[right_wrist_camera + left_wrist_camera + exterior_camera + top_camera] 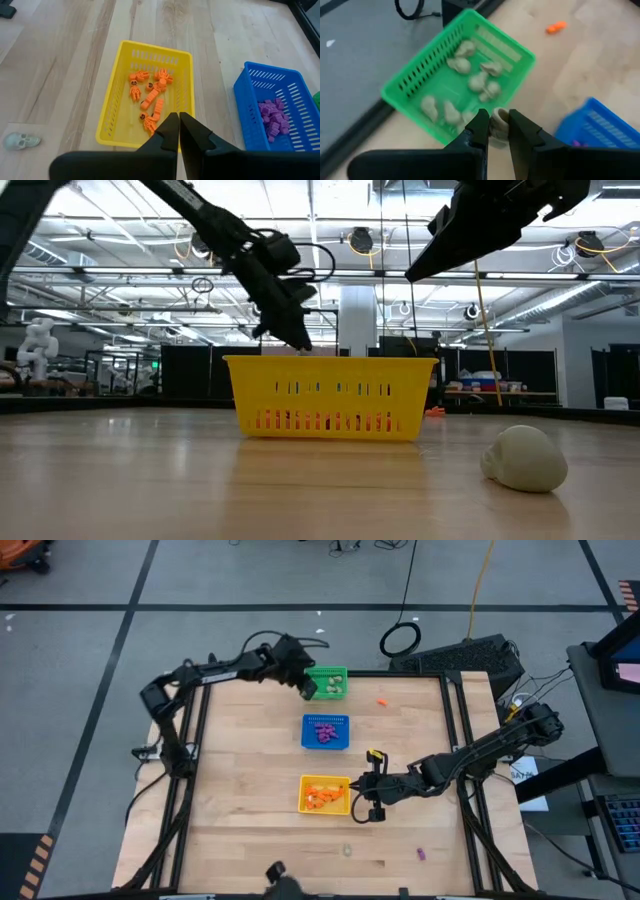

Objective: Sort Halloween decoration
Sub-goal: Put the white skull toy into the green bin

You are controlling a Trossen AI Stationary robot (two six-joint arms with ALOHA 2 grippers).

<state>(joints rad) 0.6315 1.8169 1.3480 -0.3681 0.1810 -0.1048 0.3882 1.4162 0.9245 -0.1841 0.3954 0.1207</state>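
My left gripper point(499, 131) pinches a pale skull trinket point(498, 125) over the green basket's point(410, 82) near rim, the drop-off step. Next: move further over the basket, then open. My right gripper point(178, 125) hangs closed, empty, by the yellow basket point(112, 107).

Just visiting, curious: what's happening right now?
Left gripper holds pale trinket over green basket. Right gripper shut, empty, above yellow basket. Nothing blocking.

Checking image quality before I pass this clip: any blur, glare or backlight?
Left wrist view: green basket and its pale trinkets smeared with blur. Low view: arms silhouetted against bright ceiling lights; yellow basket sharp. High and right wrist views: evenly lit, no glare.
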